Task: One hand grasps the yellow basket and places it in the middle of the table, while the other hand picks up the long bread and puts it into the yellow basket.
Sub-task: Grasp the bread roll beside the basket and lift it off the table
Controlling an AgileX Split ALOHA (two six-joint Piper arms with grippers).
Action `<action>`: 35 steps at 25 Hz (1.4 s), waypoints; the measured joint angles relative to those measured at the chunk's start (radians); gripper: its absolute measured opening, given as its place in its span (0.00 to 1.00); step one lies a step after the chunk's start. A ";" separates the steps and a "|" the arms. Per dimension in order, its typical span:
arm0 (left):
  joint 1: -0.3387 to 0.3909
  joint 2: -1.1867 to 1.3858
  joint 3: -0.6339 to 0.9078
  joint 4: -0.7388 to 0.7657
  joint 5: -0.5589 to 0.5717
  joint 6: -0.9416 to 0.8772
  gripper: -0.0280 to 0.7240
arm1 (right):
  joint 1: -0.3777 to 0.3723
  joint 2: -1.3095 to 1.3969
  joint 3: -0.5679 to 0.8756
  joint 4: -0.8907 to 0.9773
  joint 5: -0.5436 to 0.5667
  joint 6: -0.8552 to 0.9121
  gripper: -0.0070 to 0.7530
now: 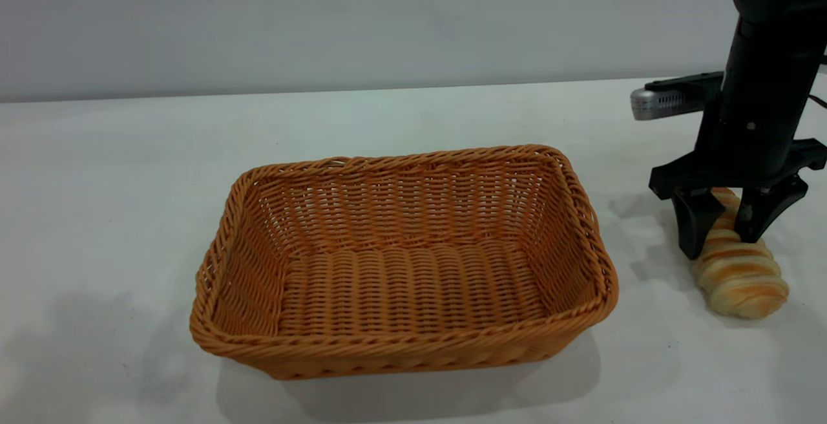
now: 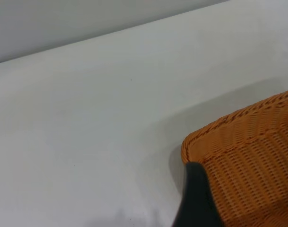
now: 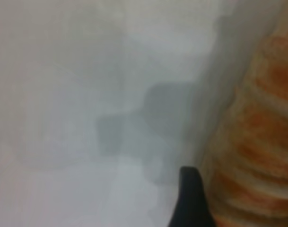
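Bread pickup step, I judge. Right pincer (image 1: pixel 720 233) down over long bread (image 1: pixel 740 269), fingers straddling it, not visibly clamped. Bread on counter (image 1: pixel 129 185) right of yellow basket (image 1: pixel 400 262), which sits mid-counter, empty. Next: close, lift above rim, carry left. Open room between. Left pincer (image 2: pixel 196 198) beside basket corner; opening can't tell.

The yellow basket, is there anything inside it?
Nothing shows inside the yellow basket: only its bare woven floor. The long bread lies outside, on the table, under the right gripper. The near wall's inner face is out of sight.
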State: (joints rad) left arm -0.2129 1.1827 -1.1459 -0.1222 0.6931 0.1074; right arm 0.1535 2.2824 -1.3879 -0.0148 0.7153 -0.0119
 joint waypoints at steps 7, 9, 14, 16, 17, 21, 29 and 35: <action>0.000 0.000 0.000 -0.001 0.001 0.000 0.79 | 0.000 0.030 -0.006 -0.016 -0.005 0.005 0.74; 0.000 0.000 0.000 -0.001 0.001 0.000 0.79 | 0.000 0.030 -0.007 -0.032 -0.005 0.019 0.65; 0.000 0.000 0.000 -0.001 0.001 0.000 0.79 | 0.000 0.032 -0.008 -0.086 -0.002 0.041 0.23; 0.000 0.000 0.000 -0.001 0.001 0.000 0.79 | 0.000 0.032 -0.009 -0.099 0.001 0.043 0.11; 0.000 0.000 0.000 -0.001 0.001 0.000 0.79 | 0.000 0.032 -0.009 -0.103 0.001 0.044 0.09; 0.000 0.000 0.000 -0.002 0.001 0.000 0.79 | 0.002 0.031 -0.009 -0.109 0.010 0.047 0.09; 0.000 0.000 0.000 -0.004 0.001 0.000 0.79 | -0.002 -0.052 -0.009 -0.124 0.084 0.047 0.09; 0.000 0.000 0.000 -0.008 0.002 -0.002 0.79 | 0.004 -0.182 -0.009 -0.055 0.142 0.019 0.09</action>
State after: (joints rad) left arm -0.2129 1.1827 -1.1459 -0.1306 0.6948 0.1049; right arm 0.1579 2.1004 -1.3969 -0.0701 0.8578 0.0066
